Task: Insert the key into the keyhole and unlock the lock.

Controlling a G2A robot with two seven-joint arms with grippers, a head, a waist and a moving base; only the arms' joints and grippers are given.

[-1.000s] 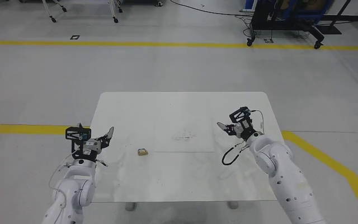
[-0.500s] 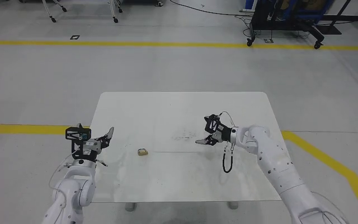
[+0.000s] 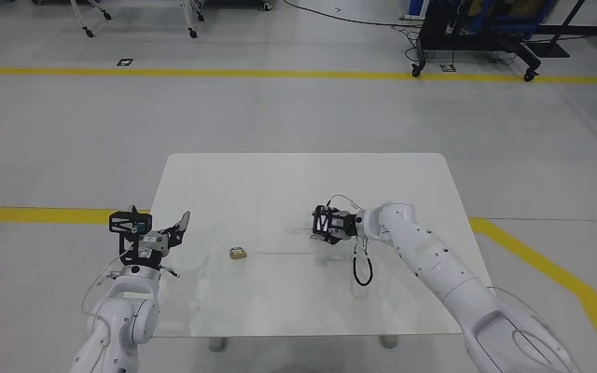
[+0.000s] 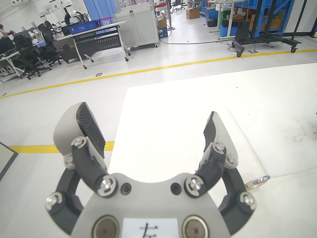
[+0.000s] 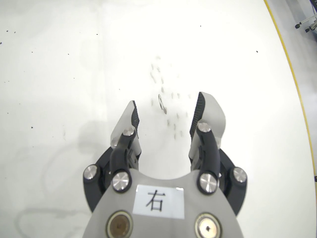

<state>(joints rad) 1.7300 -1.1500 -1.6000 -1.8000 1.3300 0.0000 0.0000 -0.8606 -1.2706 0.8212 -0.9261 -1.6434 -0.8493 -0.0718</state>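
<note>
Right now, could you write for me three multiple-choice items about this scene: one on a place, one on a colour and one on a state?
1. Where does the lock lie?
A. inside a gripper
B. on the floor
C. on the table, between the two arms

2. What colour is the lock's body?
A. blue
B. brass yellow
C. red

3. How is the right gripper?
A. open, with the key lying on the table just ahead of it
B. shut on the lock
C. shut on the key

Answers:
1 C: the top view shows it on the table, apart from both arms.
2 B: both wrist views show a brass yellow body.
3 A: it stands open and grips nothing.
</note>
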